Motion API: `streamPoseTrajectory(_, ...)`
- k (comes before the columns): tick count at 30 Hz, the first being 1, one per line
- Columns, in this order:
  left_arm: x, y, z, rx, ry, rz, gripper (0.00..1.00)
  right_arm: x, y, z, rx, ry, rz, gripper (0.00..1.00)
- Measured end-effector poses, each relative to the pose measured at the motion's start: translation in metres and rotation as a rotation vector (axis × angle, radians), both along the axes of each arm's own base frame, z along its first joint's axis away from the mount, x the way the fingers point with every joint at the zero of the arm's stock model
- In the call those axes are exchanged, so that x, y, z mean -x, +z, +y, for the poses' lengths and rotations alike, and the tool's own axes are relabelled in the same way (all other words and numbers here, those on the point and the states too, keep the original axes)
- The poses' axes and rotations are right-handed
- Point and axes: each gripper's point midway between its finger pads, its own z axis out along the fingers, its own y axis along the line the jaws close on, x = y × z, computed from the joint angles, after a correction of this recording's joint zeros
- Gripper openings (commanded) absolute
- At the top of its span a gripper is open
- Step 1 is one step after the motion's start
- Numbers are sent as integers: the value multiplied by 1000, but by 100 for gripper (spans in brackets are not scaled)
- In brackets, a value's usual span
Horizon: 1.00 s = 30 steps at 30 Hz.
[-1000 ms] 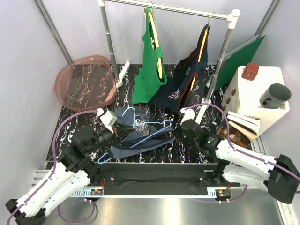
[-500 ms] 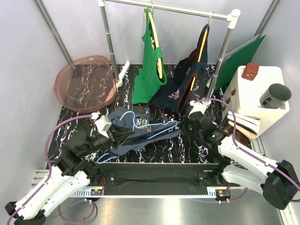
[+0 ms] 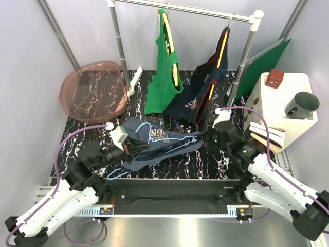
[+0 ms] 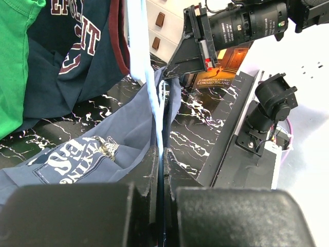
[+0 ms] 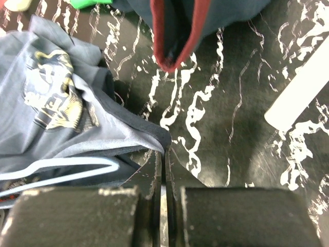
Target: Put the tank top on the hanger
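Observation:
The slate blue-grey tank top (image 3: pixel 164 147) lies spread on the black marbled table between my two grippers, its printed graphic facing up. The thin light-blue hanger (image 3: pixel 175 141) is partly inside it. My left gripper (image 3: pixel 129 149) is shut on the hanger's wire (image 4: pixel 149 77), which runs between the fingertips (image 4: pixel 160 154) alongside the top's fabric (image 4: pixel 77 154). My right gripper (image 3: pixel 206 138) is shut on the tank top's dark-edged corner (image 5: pixel 154 136) at its fingertips (image 5: pixel 164 154). A hanger loop (image 5: pixel 67 167) shows under the fabric there.
A clothes rack (image 3: pixel 180 7) at the back holds a green tank top (image 3: pixel 164 67) and a navy top (image 3: pixel 205 87) on yellow hangers. A pink basin (image 3: pixel 92 92) stands back left. A white box (image 3: pixel 282 103) with a dark cup (image 3: pixel 302 104), and books (image 3: pixel 264 139), stand on the right.
My right gripper has moved right and back, pulling the tank top's edge and stretching the fabric out over the hanger. My left gripper stays shut on the hanger and has shifted slightly.

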Motion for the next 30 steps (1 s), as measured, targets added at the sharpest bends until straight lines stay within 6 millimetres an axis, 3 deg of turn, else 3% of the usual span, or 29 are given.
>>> streamPoseTrajectory(5, 0, -1, 0, -8, 6, -4, 0, 7, 2, -5, 22, 7, 28, 0)
streamPoseTrajectory(11, -2, -8, -2, -32, 7, 13, 0, 9, 24, 7, -15, 59, 27, 0)
streamPoseTrajectory(20, -3, -11, -2, -41, 10, 14, 0, 12, 44, 48, -98, 207, 46, 0)
streamPoseTrajectory(26, -4, -13, -3, -48, 11, 20, 0, 35, 43, 98, -95, 368, 64, 0)
streamPoseTrajectory(30, -5, -14, -3, -52, 14, 24, 0, 44, 46, 111, -106, 414, 56, 1)
